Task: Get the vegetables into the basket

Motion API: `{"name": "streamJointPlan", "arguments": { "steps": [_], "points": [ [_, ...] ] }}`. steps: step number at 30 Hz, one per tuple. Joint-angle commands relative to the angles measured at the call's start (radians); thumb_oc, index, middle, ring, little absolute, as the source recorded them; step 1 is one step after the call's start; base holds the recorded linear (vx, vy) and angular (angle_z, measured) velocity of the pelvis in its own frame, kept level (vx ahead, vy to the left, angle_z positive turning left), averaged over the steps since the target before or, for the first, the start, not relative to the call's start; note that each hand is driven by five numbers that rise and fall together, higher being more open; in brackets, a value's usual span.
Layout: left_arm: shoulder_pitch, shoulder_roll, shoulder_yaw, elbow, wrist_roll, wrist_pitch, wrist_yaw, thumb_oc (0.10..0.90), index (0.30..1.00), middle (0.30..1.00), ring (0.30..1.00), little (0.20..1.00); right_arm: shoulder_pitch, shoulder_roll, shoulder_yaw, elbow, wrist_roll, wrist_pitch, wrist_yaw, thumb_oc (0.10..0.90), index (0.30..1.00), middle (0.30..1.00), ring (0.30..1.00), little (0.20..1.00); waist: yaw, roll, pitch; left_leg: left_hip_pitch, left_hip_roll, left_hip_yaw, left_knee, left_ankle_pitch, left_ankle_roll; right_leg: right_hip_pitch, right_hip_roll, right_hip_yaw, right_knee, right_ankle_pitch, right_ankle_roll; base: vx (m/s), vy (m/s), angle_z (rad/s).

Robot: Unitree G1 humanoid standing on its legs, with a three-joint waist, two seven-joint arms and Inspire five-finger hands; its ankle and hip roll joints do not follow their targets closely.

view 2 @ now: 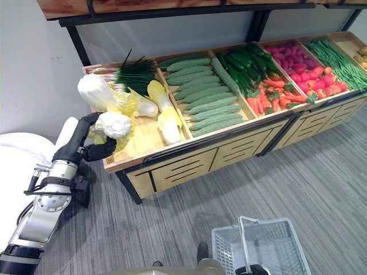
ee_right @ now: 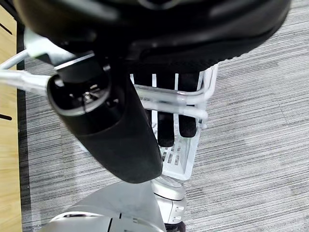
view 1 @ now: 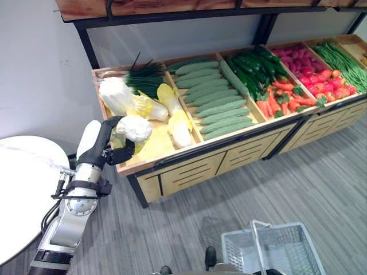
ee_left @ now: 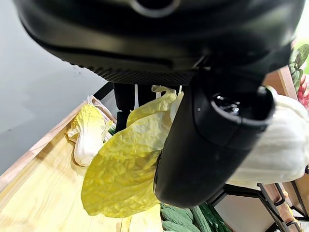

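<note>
pale yellow-leaved napa cabbage, clamped in the dark left hand, could slip by its loose leaves before reaching the grey plastic basket, whose handle the right hand grips.

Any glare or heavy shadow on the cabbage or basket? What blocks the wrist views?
Left eye view: even light, no glare on the cabbage in the left hand; dark shadow under the stand. Left wrist view: the hand covers part of the cabbage. Right wrist view: the right hand hides much of the basket.
</note>
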Motion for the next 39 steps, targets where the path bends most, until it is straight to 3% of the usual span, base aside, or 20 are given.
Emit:
{"name": "streamJointPlan", "arguments": {
  "steps": [1,10,15,16,18,19,20,21,22,25,35,37,39],
  "points": [
    [-0.187,0.024,0.004,-0.099,-0.038,-0.103,0.047,0.400,0.300,0.300,0.300,0.300,-0.041,0.000,0.019,0.022,0.021,-0.030,0.007,0.400,0.300,0.300,0.300,0.300,0.002,0.032,-0.047,0.003,-0.017,-0.059,0.007,-0.115,0.015,0.033,-0.050,-0.033,0.108,-0.105,0.079,0.06,0.018,0.06],
    [-0.211,0.027,-0.014,-0.096,-0.067,-0.099,0.044,0.400,0.300,0.300,0.300,0.300,-0.023,-0.011,-0.003,0.005,0.051,-0.043,0.007,0.400,0.300,0.300,0.300,0.300,-0.015,0.027,-0.030,-0.023,-0.013,-0.042,0.154,-0.189,0.021,0.067,-0.061,-0.007,0.100,-0.108,0.085,0.05,0.025,0.01],
    [-0.199,0.028,-0.011,-0.095,-0.063,-0.102,0.063,0.400,0.300,0.300,0.300,0.300,-0.036,-0.004,0.015,-0.009,0.036,-0.046,0.007,0.400,0.300,0.300,0.300,0.300,-0.027,0.057,-0.010,-0.006,-0.001,0.067,0.089,-0.166,0.024,-0.007,-0.054,0.037,0.108,-0.039,0.118,-0.07,0.039,-0.50],
    [-0.192,0.030,-0.003,-0.096,-0.062,-0.100,0.066,0.400,0.300,0.300,0.300,0.300,-0.041,0.000,0.022,-0.011,0.028,-0.044,0.005,0.400,0.300,0.300,0.300,0.300,-0.013,0.064,-0.002,0.000,0.009,0.091,0.077,-0.157,0.021,-0.026,-0.062,-0.014,0.144,-0.051,0.120,-0.11,-0.022,-1.21],
    [-0.173,0.041,0.027,-0.102,-0.053,-0.093,0.073,0.400,0.300,0.300,0.300,0.300,-0.052,0.002,0.037,-0.016,0.010,-0.041,0.006,0.400,0.300,0.300,0.300,0.300,0.009,0.078,0.015,0.006,0.032,0.127,0.055,-0.136,0.010,-0.045,-0.107,-0.188,0.223,-0.103,0.102,-0.10,-0.057,-1.45],
    [-0.149,0.051,0.061,-0.110,-0.036,-0.084,0.080,0.400,0.300,0.300,0.300,0.300,-0.061,0.002,0.048,-0.014,-0.009,-0.037,0.003,0.400,0.300,0.300,0.300,0.300,0.039,0.078,0.017,0.009,0.042,0.170,0.060,-0.135,0.006,-0.026,-0.145,-0.348,0.278,-0.139,0.089,-0.01,-0.218,-1.50],
    [-0.122,0.058,0.076,-0.119,-0.032,-0.083,0.074,0.400,0.300,0.300,0.300,0.300,-0.068,0.003,0.066,-0.017,-0.022,-0.038,0.004,0.400,0.300,0.300,0.300,0.300,0.026,0.057,0.006,0.013,0.042,0.187,0.061,-0.131,-0.008,0.006,-0.119,-0.336,0.208,-0.118,0.092,0.02,-0.197,-1.22],
    [-0.122,0.059,0.076,-0.119,-0.032,-0.083,0.074,0.400,0.300,0.300,0.300,0.300,-0.068,0.003,0.067,-0.017,-0.022,-0.038,0.004,0.400,0.300,0.300,0.300,0.300,0.027,0.057,0.006,0.013,0.042,0.188,0.061,-0.130,-0.009,0.006,-0.118,-0.335,0.207,-0.117,0.092,0.12,-0.326,-0.73],
    [-0.110,0.044,0.076,-0.117,-0.034,-0.090,0.063,0.400,0.300,0.300,0.300,0.300,-0.067,0.000,0.072,-0.016,-0.026,-0.037,0.004,0.400,0.300,0.300,0.300,0.300,0.027,0.045,-0.003,0.024,0.059,0.201,0.081,-0.140,-0.017,0.027,-0.092,-0.310,0.181,-0.147,0.075,0.11,-0.228,-0.32],
    [-0.109,0.044,0.073,-0.117,-0.036,-0.093,0.060,0.400,0.300,0.300,0.300,0.300,-0.067,-0.003,0.073,-0.016,-0.027,-0.037,0.004,0.400,0.300,0.300,0.300,0.300,0.026,0.044,-0.008,0.033,0.061,0.205,0.075,-0.139,-0.019,0.035,-0.085,-0.309,0.174,-0.154,0.071,0.07,-0.136,-0.19],
    [-0.135,0.024,0.037,-0.110,-0.071,-0.089,0.050,0.400,0.300,0.300,0.300,0.300,-0.048,-0.030,0.056,-0.035,-0.017,-0.039,-0.010,0.400,0.300,0.300,0.300,0.300,-0.006,0.038,-0.019,0.051,0.139,0.200,0.065,-0.087,-0.095,0.062,-0.002,-0.289,0.137,-0.251,0.012,0.11,-0.232,-0.01],
    [-0.136,0.020,0.035,-0.109,-0.083,-0.092,0.044,0.400,0.300,0.300,0.300,0.300,-0.050,-0.036,0.054,-0.039,-0.009,-0.041,-0.010,0.400,0.300,0.300,0.300,0.300,-0.006,0.029,-0.012,0.026,0.170,0.196,0.133,-0.093,-0.113,0.063,0.014,-0.279,0.139,-0.272,-0.006,0.10,-0.283,0.05],
    [-0.136,0.019,0.039,-0.104,-0.098,-0.096,0.042,0.400,0.300,0.300,0.300,0.300,-0.063,-0.044,0.064,-0.037,-0.003,-0.043,-0.010,0.400,0.300,0.300,0.300,0.300,0.012,0.015,0.010,-0.044,0.229,0.145,0.330,-0.055,-0.160,0.078,0.048,-0.246,0.118,-0.290,-0.039,0.12,-0.357,-0.09]
  ]
}}
